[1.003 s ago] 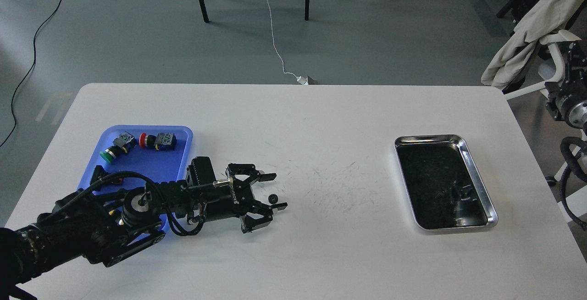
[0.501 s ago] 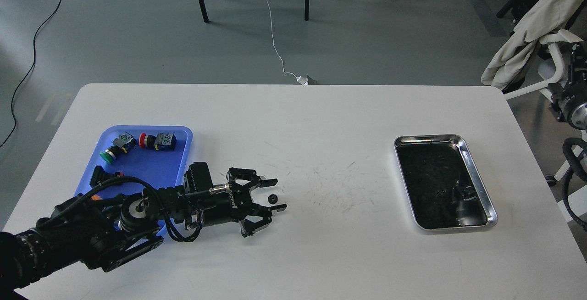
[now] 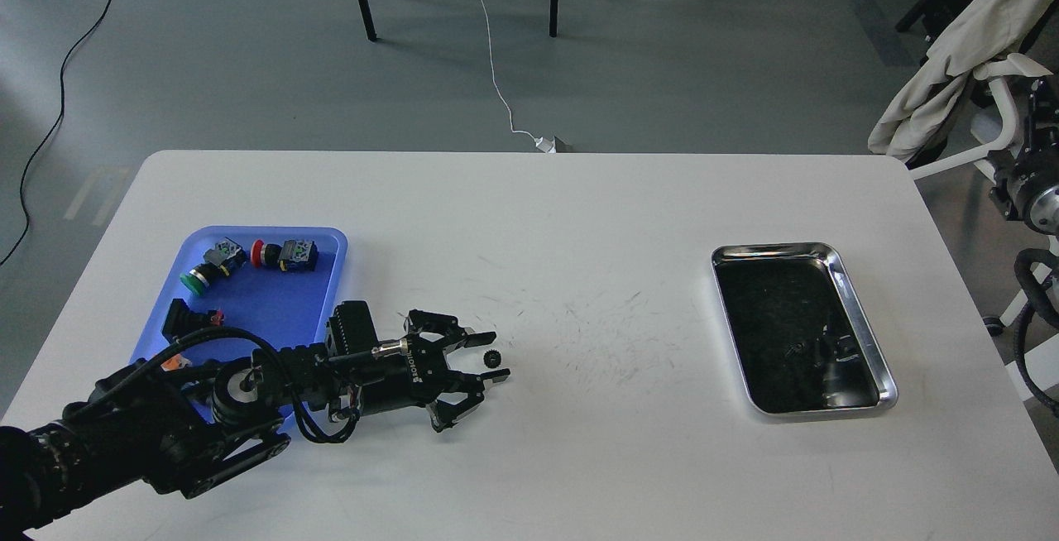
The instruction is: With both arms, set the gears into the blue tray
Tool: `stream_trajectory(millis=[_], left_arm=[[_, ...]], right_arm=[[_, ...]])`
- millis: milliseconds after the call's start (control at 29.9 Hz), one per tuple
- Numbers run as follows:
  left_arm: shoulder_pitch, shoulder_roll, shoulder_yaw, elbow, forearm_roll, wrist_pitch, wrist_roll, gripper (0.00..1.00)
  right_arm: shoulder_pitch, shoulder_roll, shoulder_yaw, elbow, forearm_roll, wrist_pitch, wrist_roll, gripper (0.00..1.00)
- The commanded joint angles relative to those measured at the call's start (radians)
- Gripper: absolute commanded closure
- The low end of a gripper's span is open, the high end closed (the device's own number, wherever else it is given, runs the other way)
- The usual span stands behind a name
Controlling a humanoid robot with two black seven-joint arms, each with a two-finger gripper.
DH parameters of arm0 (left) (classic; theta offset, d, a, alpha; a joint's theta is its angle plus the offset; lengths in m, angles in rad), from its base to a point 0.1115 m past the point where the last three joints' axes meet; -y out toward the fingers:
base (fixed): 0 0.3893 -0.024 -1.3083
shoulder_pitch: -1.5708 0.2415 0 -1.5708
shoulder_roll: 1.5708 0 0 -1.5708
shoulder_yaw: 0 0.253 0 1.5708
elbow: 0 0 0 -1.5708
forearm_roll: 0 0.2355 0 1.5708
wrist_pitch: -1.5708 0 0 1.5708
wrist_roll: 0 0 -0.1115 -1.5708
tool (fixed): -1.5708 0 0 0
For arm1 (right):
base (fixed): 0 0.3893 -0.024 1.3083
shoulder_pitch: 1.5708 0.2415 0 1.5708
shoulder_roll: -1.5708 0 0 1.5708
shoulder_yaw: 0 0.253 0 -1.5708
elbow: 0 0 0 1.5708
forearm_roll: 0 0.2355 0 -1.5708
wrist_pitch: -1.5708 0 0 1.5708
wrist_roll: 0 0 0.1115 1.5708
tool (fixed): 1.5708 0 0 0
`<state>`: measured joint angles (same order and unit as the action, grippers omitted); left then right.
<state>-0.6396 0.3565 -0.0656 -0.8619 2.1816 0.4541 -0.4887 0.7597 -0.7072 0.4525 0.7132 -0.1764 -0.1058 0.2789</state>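
A tiny black gear (image 3: 491,357) lies on the white table, right between the two fingertips of my left gripper (image 3: 494,355). That gripper is open, its fingers on either side of the gear with a small gap to each. The left arm reaches in from the lower left and covers the near right part of the blue tray (image 3: 273,297). My right gripper is only partly in view at the right edge.
In the blue tray lie a green push-button switch (image 3: 207,270), a red one (image 3: 281,254) and a black square-headed switch (image 3: 186,318). A shiny steel tray (image 3: 801,327) with a dark inside sits at the right of the table (image 3: 579,218).
The left gripper has narrowed its fingers around the gear and drawn slightly back to the left. The gear has stayed in place.
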Motion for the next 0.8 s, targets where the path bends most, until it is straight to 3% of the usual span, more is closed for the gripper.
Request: stream_trajectory(millis=[0, 67, 267, 435, 501, 568, 769], left_arm=[[0.006, -0.010, 0.000, 0.011, 0.000, 0.001, 0.000, 0.52], [0.008, -0.011, 0.000, 0.011, 0.000, 0.001, 0.000, 0.59], [0.012, -0.014, 0.000, 0.012, 0.000, 0.001, 0.000, 0.61], [0.012, -0.013, 0.000, 0.012, 0.000, 0.001, 0.000, 0.71], [0.012, -0.014, 0.000, 0.012, 0.000, 0.000, 0.000, 0.77], [0.015, -0.014, 0.000, 0.012, 0.000, -0.002, 0.000, 0.91], [0.011, -0.008, 0.000, 0.009, 0.000, -0.002, 0.000, 0.92]], right_arm=[[0.001, -0.001, 0.000, 0.000, 0.000, 0.000, -0.001, 0.01], [0.001, -0.001, 0.000, 0.000, 0.000, 0.000, -0.001, 0.01], [0.000, 0.000, 0.000, 0.000, 0.000, 0.000, 0.000, 0.01], [0.000, -0.001, 0.000, 0.000, 0.000, 0.000, -0.001, 0.01], [0.001, -0.001, -0.001, 0.000, 0.000, 0.002, 0.000, 0.01], [0.000, -0.001, -0.001, 0.000, 0.000, 0.002, 0.000, 0.01], [-0.002, 0.000, -0.001, 0.000, 0.000, 0.003, 0.000, 0.01]])
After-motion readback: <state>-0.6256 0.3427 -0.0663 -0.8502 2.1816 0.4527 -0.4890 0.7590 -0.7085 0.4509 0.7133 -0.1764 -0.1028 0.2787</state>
